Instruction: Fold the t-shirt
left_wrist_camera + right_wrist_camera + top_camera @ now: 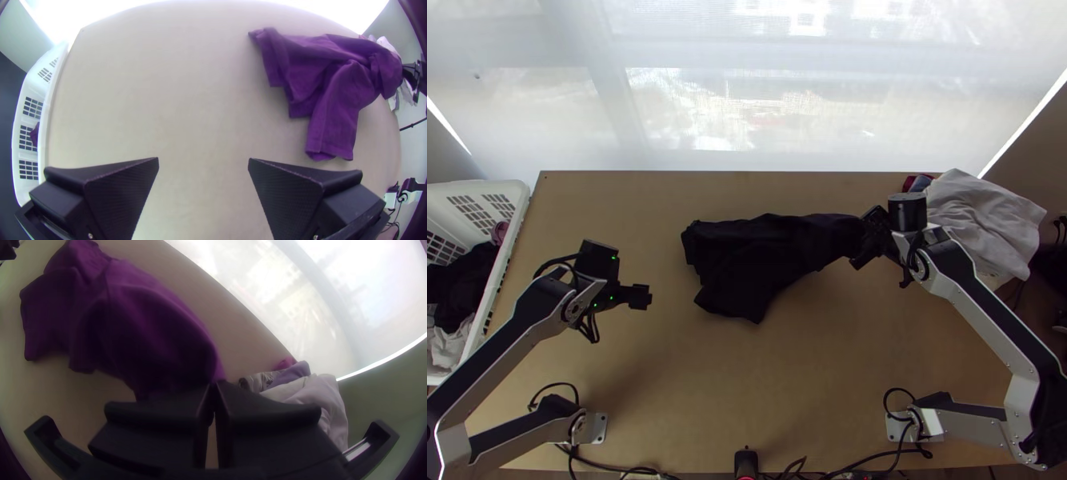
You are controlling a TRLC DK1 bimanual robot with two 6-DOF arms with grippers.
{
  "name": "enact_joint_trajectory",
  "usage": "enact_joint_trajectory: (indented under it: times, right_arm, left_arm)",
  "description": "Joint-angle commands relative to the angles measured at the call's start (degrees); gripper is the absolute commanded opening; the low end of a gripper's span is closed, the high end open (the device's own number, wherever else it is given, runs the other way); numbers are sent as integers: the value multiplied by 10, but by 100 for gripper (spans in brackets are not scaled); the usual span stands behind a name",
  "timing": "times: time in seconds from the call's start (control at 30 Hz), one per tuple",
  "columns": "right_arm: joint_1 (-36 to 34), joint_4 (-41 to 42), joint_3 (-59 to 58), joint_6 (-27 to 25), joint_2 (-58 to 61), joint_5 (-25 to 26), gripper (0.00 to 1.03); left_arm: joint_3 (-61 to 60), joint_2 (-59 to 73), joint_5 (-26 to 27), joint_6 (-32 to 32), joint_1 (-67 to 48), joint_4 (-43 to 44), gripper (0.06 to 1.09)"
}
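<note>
- Left arm (507, 336): silver-grey links, black facings, green wrist lights (612, 298)
- Right arm (987, 312): silver-grey and black, screw-dotted joints, black cylindrical wrist housing (907, 212)
- Black cables (899, 390) looped near silver base plates (600, 428)

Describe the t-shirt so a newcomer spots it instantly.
Near the wooden table's middle lies a bunched dark t-shirt, one end held by the right gripper. Unlike the pale cloth nearby, it is dark; unlike the dark clothes in the basket, it is on the table.

Dark t-shirt (755, 260) (rather bunched)
</note>
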Motion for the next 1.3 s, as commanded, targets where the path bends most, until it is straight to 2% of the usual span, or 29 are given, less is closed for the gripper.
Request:
enact_joint_trajectory:
  times: [0.0, 0.1, 0.37, 0.87, 1.0, 1.07, 1.1, 1.2, 1.27]
  right_arm:
    - [-21, 5, -35, 10, -20, -4, 3]
    - [-5, 5, -34, 14, -21, -4, 3]
    - [14, 5, -28, 22, -22, -3, 3]
    - [15, 3, -34, 22, -28, 0, 3]
    - [15, 3, -37, 21, -29, 0, 3]
    - [15, 4, -39, 21, -31, -1, 3]
    - [15, 4, -42, 21, -32, -1, 3]
    - [15, 4, -50, 22, -34, -1, 3]
    - [16, 4, -54, 23, -36, -1, 3]
  left_arm:
    - [80, 123, 0, -28, -51, 50, 104]
    - [112, 174, -2, -33, -63, 83, 104]
    - [203, 298, -6, -49, -91, 86, 103]
    - [287, 406, -6, -82, -126, 78, 103]
    - [295, 416, -6, -95, -127, 79, 81]
    - [294, 417, -6, -97, -128, 86, 65]
    - [294, 417, -6, -97, -128, 92, 54]
    - [295, 417, -5, -88, -128, 108, 9]
    - [297, 417, -4, -87, -128, 105, 9]
